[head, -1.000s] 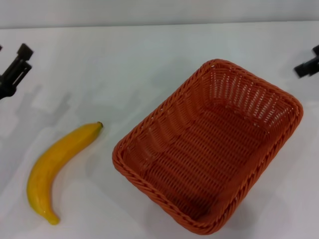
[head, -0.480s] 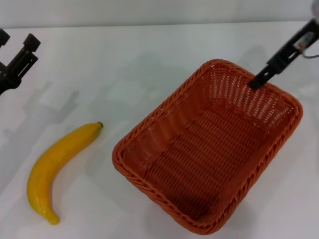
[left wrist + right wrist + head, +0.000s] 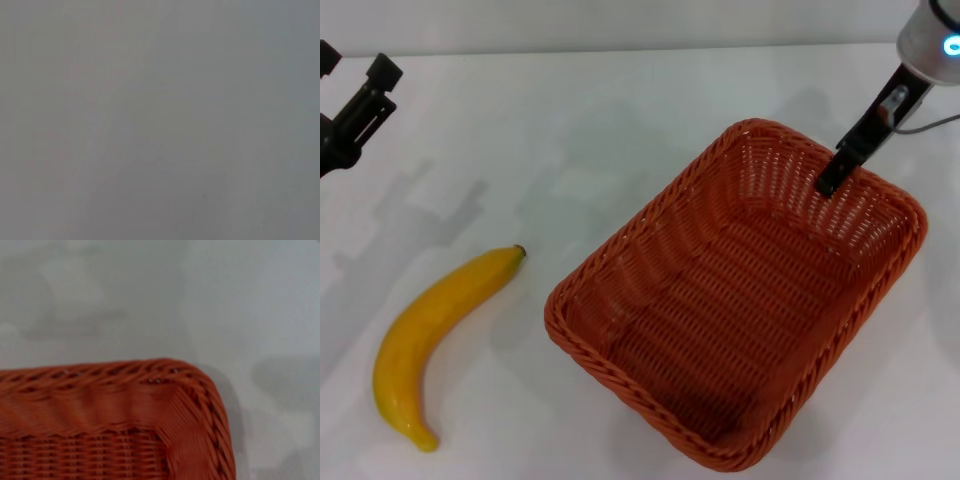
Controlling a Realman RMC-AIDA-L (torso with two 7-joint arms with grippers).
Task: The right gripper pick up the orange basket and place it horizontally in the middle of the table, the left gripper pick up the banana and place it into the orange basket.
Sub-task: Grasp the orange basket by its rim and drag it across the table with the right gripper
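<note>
Head view | right claw inside orange basket far rim, grip unclear | left claw cut off, parted

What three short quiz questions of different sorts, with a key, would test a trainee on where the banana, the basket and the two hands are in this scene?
1. True or false: the banana lies inside the orange basket.
2. Multiple choice: the right hand is A) over the basket's far rim, B) touching the banana, C) parked off the table.
3. Short answer: which hand is on the banana's side of the table?

Key
1. False: it lies on the table, apart from the basket, on the robot's left.
2. A: its dark fingers reach down at the far rim, near the corner.
3. The left hand, held at the far left, well away from the banana.
</note>
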